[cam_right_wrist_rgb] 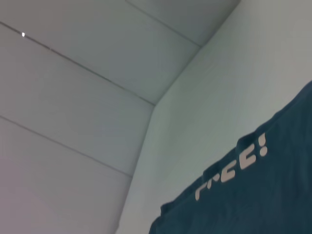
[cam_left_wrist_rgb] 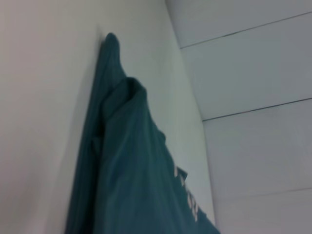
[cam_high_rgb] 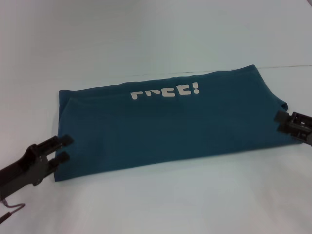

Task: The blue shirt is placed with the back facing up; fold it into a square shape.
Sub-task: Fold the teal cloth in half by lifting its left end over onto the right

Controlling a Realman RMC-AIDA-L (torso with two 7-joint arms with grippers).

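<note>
The blue shirt (cam_high_rgb: 165, 126) lies on the white table (cam_high_rgb: 161, 34), folded into a long flat band running left to right. White lettering (cam_high_rgb: 165, 91) shows along its far fold, the upper part of the letters tucked under. My left gripper (cam_high_rgb: 65, 148) is at the shirt's near left corner, fingers (cam_high_rgb: 67, 140) apart, holding nothing. My right gripper (cam_high_rgb: 281, 122) is at the shirt's right end, fingers (cam_high_rgb: 281, 116) apart, empty. The left wrist view shows the shirt (cam_left_wrist_rgb: 122, 165) with layered folds at its end. The right wrist view shows the shirt (cam_right_wrist_rgb: 263, 195) and the lettering (cam_right_wrist_rgb: 234, 168).
A thin seam in the table surface (cam_high_rgb: 287, 66) runs behind the shirt's right end. A thin cable (cam_high_rgb: 12, 209) hangs below my left arm at the near left. A panelled white wall (cam_right_wrist_rgb: 73, 97) stands behind the table.
</note>
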